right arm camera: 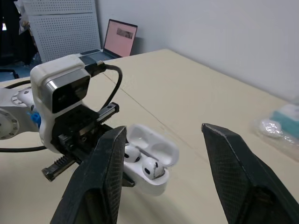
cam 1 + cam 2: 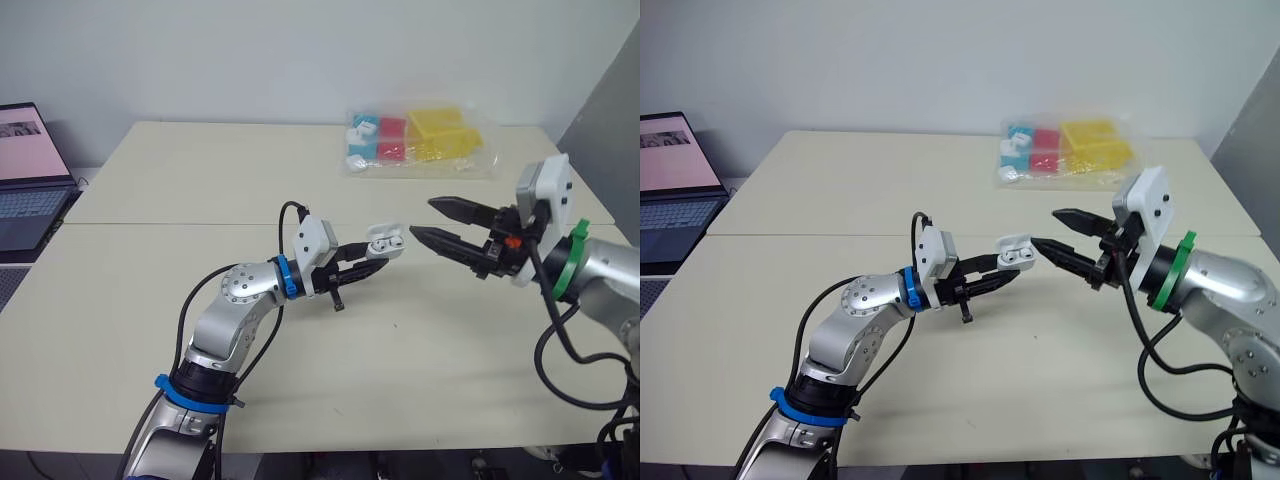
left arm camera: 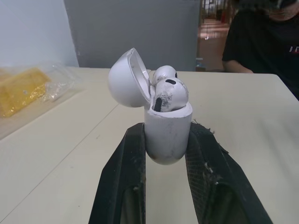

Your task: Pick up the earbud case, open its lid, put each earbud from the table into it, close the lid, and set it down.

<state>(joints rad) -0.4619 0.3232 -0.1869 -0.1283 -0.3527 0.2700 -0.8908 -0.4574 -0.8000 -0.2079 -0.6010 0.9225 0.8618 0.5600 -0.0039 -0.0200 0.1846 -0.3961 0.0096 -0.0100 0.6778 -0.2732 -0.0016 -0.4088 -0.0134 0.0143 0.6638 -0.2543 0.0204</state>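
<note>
Evidently the left gripper (image 2: 376, 262) clamps the earbud case (image 2: 385, 241) by its base above the table (image 2: 200, 180), lid (image 3: 127, 79) tipped back, both earbuds (image 3: 169, 92) seated, so the empty, wide-spread right gripper (image 2: 423, 220) just beside it can likely push it shut.

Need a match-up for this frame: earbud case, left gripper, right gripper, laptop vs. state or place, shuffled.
1. earbud case
2. left gripper
3. right gripper
4. laptop

A. open, fingers pointed at the case
B. beyond the left edge of the table
C. lid open, two earbuds inside
D. shut on the case

Pairs: 1-C, 2-D, 3-A, 4-B
</note>
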